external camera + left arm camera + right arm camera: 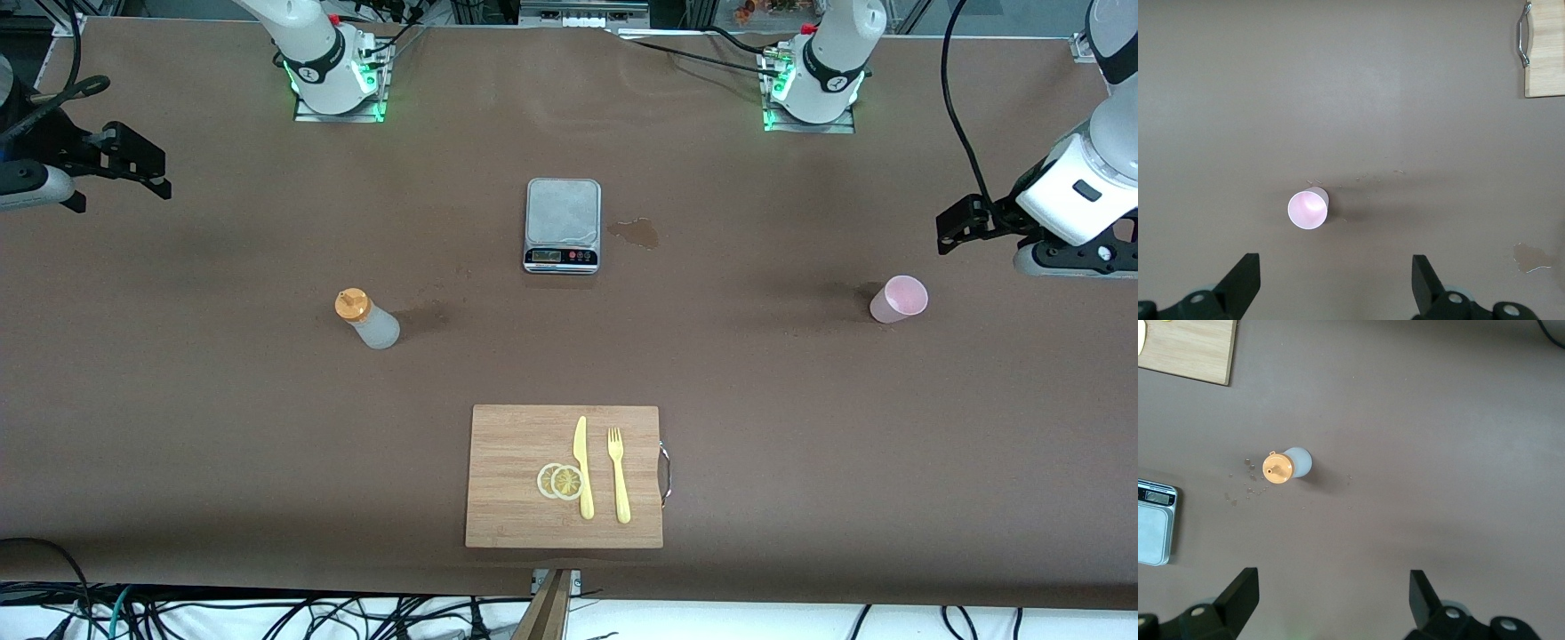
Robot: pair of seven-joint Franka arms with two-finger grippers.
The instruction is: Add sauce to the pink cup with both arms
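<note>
The sauce bottle [366, 318], frosted white with an orange nozzle cap, stands on the brown table toward the right arm's end. The right wrist view shows it from above [1286, 465]. The pink cup [898, 299] stands upright toward the left arm's end and looks empty in the left wrist view [1308, 209]. My left gripper [958, 222] hangs open and empty in the air beside the cup, which lies off its open fingers [1335, 260]. My right gripper [133, 164] hangs open and empty at the table's right-arm end, well apart from the bottle [1332, 577].
A grey kitchen scale [562, 225] sits mid-table with a wet stain [636, 233] beside it. Nearer the front camera lies a wooden cutting board [507, 444] with a yellow knife [583, 467], a yellow fork [619, 474] and two lemon slices [560, 481].
</note>
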